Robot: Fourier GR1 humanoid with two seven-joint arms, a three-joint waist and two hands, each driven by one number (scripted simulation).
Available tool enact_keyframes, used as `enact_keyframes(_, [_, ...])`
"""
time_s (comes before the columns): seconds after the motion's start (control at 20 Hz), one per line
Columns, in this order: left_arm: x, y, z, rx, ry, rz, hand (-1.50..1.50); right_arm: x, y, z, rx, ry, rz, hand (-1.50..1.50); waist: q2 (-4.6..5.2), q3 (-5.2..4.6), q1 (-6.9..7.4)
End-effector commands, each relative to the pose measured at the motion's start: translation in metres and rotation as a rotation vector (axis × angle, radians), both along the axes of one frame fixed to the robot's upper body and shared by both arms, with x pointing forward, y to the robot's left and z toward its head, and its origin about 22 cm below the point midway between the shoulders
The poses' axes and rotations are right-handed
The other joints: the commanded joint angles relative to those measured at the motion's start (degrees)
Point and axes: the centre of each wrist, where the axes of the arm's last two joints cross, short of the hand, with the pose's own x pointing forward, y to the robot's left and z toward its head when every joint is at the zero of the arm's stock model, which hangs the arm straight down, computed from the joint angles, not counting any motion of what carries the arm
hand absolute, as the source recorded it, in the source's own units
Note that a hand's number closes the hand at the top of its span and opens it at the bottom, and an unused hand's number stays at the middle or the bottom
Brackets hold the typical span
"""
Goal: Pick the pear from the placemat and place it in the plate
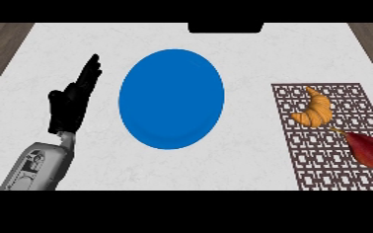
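A dark red pear (pixel 361 148) lies on the brown patterned placemat (pixel 320 163) at the right edge of the head view, partly cut off by the frame. A blue plate (pixel 172 98) sits in the middle of the white counter. My left hand (pixel 71 101) rests open at the left, fingers straight and pointing up, well clear of the plate. My right hand does not show.
An orange croissant (pixel 316 108) lies on the placemat just above the pear. A dark object (pixel 224 27) sits at the counter's far edge. Wooden floor (pixel 15 34) shows past the counter's left and right edges.
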Motion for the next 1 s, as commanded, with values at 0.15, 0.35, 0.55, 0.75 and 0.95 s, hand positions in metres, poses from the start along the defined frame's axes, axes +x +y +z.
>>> enact_keyframes(0.15, [-0.01, 0.007, 0.002, -0.002, -0.003, 0.006, 0.0, 0.004, 0.017, -0.001, -0.059, 0.083, -0.017, -1.5, -0.12, 0.03, -0.12])
enact_keyframes(0.35, [0.005, 0.004, -0.012, -0.005, 0.013, 0.004, 0.0, 0.022, 0.015, -0.027, -0.07, 0.101, 0.001, -1.5, 0.07, 0.05, 0.08])
enact_keyframes(0.55, [0.0, -0.006, -0.001, 0.0, -0.018, 0.002, 0.0, 0.026, 0.026, -0.055, -0.184, 0.153, -0.009, -1.5, 0.06, 0.07, 0.39])
enact_keyframes(0.75, [-0.002, -0.008, -0.016, 0.0, 0.008, 0.003, 0.0, 0.025, 0.024, -0.079, -0.239, 0.168, 0.011, -1.5, 0.06, 0.07, 0.07])
enact_keyframes(0.95, [0.008, 0.001, 0.014, -0.006, 0.013, -0.017, 0.0, 0.039, 0.028, -0.094, -0.205, 0.178, -0.011, -1.5, 0.0, 0.07, 0.17])
